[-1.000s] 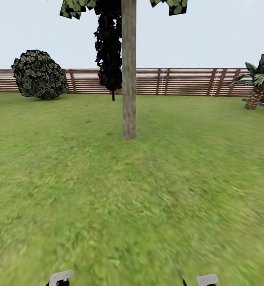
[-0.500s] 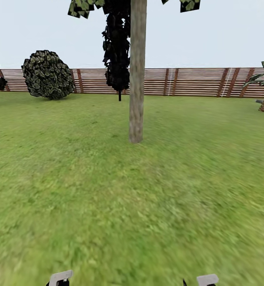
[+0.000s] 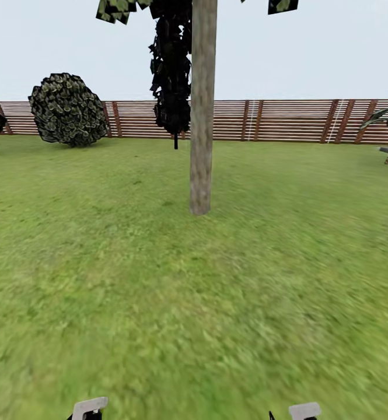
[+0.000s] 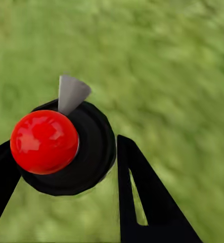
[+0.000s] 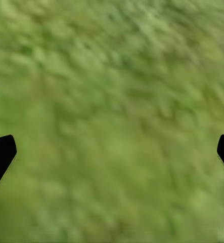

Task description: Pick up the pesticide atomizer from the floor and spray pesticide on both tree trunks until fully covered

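Left wrist view first: our left claw (image 4: 66, 167) is clamped on the pesticide atomizer (image 4: 66, 149), its black fingers (image 4: 142, 197) hugging the round black body with the red ball cap and the little grey nozzle sticking out, grass blurring underneath. Over on the right wrist view, our right claw (image 5: 112, 152) is spread wide, holding nothing, just the two black tips at the edges with lawn between them.

Head view: we're seeing the pale tops of both arms at the bottom edge, then a long stretch of garden grass (image 3: 158, 303), then the tree trunk (image 3: 202, 116) straight ahead, still well apart from us. Behind it there's a narrow dark tree (image 3: 171, 70), a round bush (image 3: 68, 109) off to the left, and the slatted wooden fence (image 3: 287, 121) running across the back.

What's just changed: compared with a second ago, the trunk is sitting a bit bigger and lower in the picture and the whole scene has slid sideways, so that's us rolling and turning, not the tree. So the pickup is done and we're closing in on trunk number one; spraying hasn't started, we reckon.
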